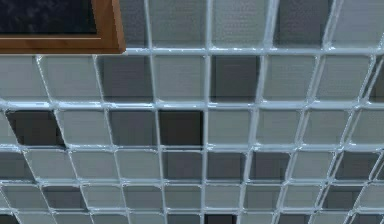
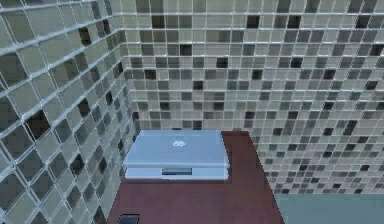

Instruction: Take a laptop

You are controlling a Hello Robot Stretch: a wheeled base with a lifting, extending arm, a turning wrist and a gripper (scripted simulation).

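Here, a closed grey laptop (image 2: 178,155) lay on the brown table (image 2: 250,185), and nobody could tell how the gripper's fingers stood.

Close against wall: mosaic tiles (image 1: 230,130) in pale grey, mid grey and black; wooden-framed dark panel (image 1: 55,22) at upper-left corner.

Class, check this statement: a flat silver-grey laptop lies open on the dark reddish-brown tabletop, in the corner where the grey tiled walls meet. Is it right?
Not quite. The silver-grey laptop is closed, with its lid down flat, not open. The arm side view shows this. The rest holds: it lies on the dark reddish-brown tabletop, in the corner of the grey tiled walls.
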